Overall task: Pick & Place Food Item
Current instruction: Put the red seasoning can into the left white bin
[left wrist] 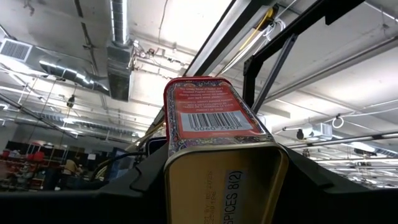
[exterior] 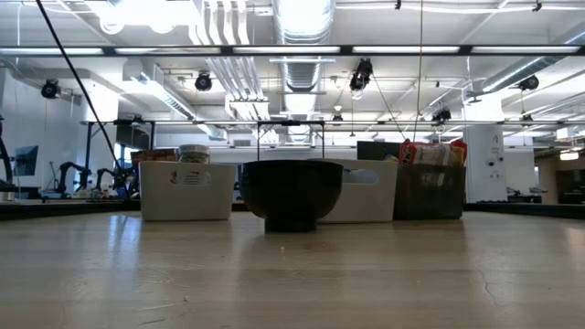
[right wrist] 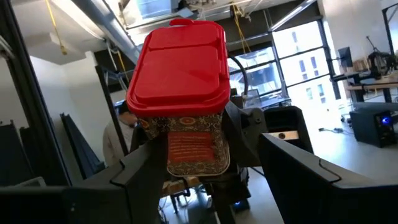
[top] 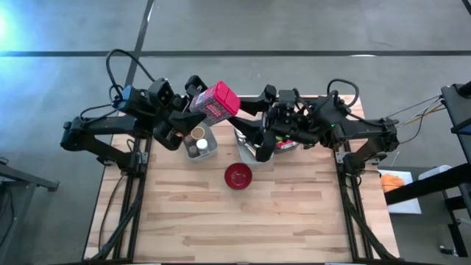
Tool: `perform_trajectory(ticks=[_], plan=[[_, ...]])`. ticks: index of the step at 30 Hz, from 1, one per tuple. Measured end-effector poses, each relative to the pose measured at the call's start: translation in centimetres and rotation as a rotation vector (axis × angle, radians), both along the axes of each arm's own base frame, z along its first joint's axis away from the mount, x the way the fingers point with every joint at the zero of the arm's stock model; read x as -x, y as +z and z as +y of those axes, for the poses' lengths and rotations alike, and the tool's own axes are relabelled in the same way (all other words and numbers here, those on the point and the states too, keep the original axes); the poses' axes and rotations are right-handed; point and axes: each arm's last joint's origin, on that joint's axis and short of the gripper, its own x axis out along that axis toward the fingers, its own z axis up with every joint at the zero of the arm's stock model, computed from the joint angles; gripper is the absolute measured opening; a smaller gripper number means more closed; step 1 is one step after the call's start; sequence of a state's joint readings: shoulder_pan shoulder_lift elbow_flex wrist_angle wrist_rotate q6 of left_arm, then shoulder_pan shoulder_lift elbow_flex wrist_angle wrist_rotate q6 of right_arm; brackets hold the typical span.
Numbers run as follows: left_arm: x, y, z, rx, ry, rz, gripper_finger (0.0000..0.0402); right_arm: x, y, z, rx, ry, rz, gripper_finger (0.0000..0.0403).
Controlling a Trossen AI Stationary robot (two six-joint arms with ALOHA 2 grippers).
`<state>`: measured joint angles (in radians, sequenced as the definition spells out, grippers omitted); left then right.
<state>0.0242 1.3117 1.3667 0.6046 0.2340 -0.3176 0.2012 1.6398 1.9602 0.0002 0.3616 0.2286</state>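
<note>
A red spice tin with a red lid is held high above the table, over the rear edge, between the two arms. It is gripped by the left gripper, whose fingers are closed on its sides, so that the gold base faces that arm's wrist camera and the lid faces the right arm's camera. The tin appears to be turned on its side, probably so that it can be offered across to the other arm or lowered lid-first; which is intended cannot be told.

The right gripper is held lower, near the middle white bin at the back of the table; its jaws are part open. Below the tin stands the left white bin, with jars inside, and a further bin of packets is seen at the right in the low view. A red bowl stands alone in front of the bins, well apart from the tin, and is judged the likely place for the item, which has not yet been set down
</note>
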Motion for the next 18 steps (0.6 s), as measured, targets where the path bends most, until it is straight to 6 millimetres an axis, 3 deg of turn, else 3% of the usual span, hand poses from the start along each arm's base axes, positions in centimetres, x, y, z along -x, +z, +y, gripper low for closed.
perform_trajectory(ticks=[18], plan=[[-0.01,-0.05,0.21,0.006,-0.019,0.008,0.0205,-0.02,-0.08,0.07,0.013,-0.004,0.009,0.0247]])
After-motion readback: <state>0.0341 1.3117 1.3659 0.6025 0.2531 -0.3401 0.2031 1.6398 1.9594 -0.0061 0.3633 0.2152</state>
